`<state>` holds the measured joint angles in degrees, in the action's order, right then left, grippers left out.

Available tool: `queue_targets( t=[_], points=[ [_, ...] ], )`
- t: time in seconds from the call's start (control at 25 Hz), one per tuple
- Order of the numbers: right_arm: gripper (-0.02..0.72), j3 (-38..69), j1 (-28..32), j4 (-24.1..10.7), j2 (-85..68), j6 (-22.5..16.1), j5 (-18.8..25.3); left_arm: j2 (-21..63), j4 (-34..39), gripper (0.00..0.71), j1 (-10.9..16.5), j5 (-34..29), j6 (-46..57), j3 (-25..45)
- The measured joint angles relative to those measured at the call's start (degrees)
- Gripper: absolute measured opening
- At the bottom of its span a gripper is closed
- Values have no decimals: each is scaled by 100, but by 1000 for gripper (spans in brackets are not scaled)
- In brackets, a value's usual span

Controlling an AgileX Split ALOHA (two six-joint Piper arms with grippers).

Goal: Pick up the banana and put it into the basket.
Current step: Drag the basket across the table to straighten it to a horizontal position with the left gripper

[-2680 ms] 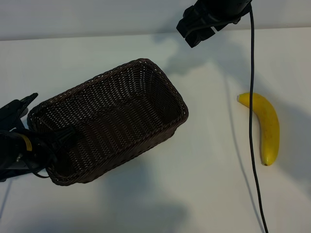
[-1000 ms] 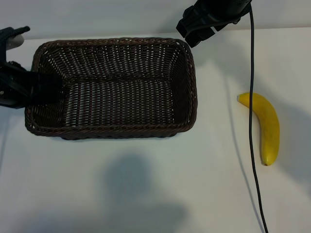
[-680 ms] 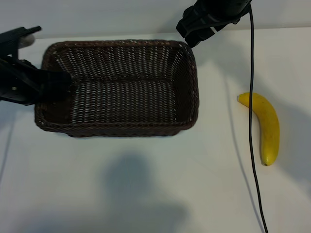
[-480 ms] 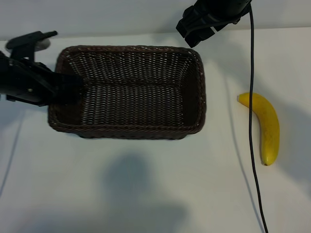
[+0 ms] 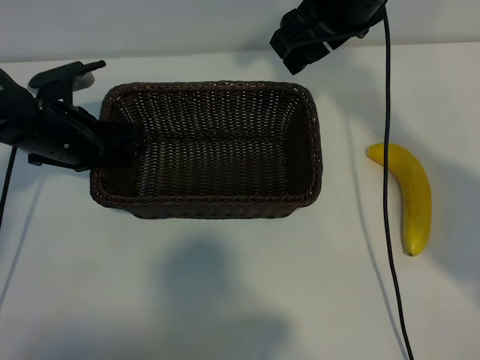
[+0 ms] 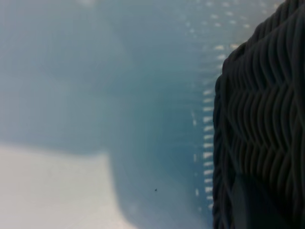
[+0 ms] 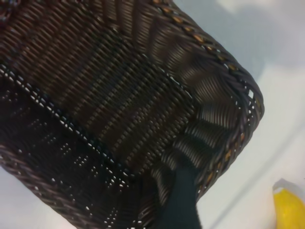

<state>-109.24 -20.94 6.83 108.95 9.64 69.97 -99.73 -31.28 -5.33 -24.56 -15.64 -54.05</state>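
At the desk's (image 5: 225, 300) left, the left hand (image 5: 124, 142) clamps the basket's (image 5: 217, 206) end rim, positioning it. Right hand (image 5: 300, 45), jaws wide, hovers behind; next it must reach the untouched banana (image 5: 412, 199) lying well right.

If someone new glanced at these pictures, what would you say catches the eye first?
The big dark brown wicker basket in the middle of the white table dominates, with the left gripper clamped on the rim at its left end. Next comes the bright yellow banana, lying alone to the basket's right, beside a hanging black cable. The right gripper hovers open above the basket's far right corner.
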Motion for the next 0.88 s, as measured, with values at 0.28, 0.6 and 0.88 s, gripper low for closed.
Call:
queue_targets(
  t=[0.28,0.6,0.88],
  points=[
    [594,0,0,4,0,-6,0,-2,-24,149,0,41,-72,0],
    [594,0,0,11,0,-6,0,-224,-59,149,0,77,-72,-2],
    [594,0,0,24,0,-6,0,-229,-75,149,0,77,-72,-2]
  ],
)
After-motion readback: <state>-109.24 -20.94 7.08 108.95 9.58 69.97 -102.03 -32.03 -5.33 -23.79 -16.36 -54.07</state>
